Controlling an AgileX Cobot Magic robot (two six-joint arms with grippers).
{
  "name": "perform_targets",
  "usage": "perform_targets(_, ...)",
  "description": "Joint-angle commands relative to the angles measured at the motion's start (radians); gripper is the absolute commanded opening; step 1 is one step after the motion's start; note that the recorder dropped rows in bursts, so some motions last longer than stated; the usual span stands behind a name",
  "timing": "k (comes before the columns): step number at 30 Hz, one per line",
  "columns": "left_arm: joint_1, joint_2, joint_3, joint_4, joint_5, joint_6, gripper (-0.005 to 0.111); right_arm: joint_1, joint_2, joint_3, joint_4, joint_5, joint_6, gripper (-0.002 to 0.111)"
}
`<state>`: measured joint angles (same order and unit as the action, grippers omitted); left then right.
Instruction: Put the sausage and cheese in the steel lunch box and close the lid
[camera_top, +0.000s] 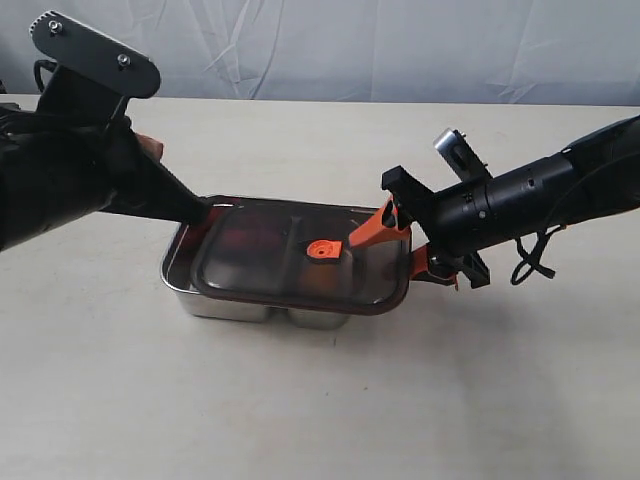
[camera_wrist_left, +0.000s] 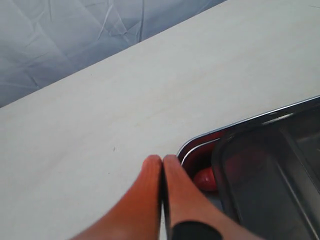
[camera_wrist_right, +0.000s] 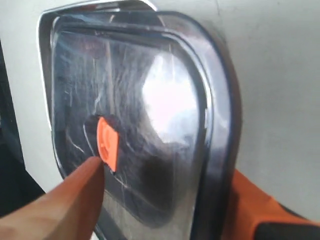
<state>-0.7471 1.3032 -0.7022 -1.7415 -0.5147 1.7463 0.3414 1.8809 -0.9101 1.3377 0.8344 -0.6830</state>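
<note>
One dark translucent plastic lid covers one shiny steel lunch box; one red sausage shows inside. The left gripper is clenched empty, the right gripper splayed astride the lid's rim.

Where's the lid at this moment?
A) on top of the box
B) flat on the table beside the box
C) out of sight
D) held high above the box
A: the lid lies over the box, whose rim shows at one end.
</note>
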Motion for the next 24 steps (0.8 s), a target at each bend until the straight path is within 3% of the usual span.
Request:
perform_targets(1,-0.001,0.002,0.001,-0.003,0.075,-0.004,0.000,-0.001,-0.003,-0.023,0.002,-0.008,0.022,0.058)
perform_targets(3,-0.001,0.002,0.001,-0.003,0.165,-0.018,0.000,-0.001,-0.003,-0.023,-0.010,-0.008,0.022,0.058)
perform_targets(7,-0.001,0.002,0.017,-0.003,0.474,-0.043,0.000,-0.001,-0.003,-0.023,-0.045,-0.008,0.031,0.058)
perform_targets(10,-0.001,0.002,0.049,-0.003,0.592,-0.057,0.000,-0.001,-0.003,-0.023,-0.047,-0.008,0.031,0.058)
perform_targets(20,-0.001,0.007,0.102,0.003,0.784,-0.068,0.000,-0.001,-0.003,-0.023,-0.033,-0.008,0.032,0.058)
perform_targets(24,-0.001,0.068,0.105,0.096,0.811,-0.141,0.000,-0.001,-0.003,-0.023,-0.010,-0.002,0.032,0.058)
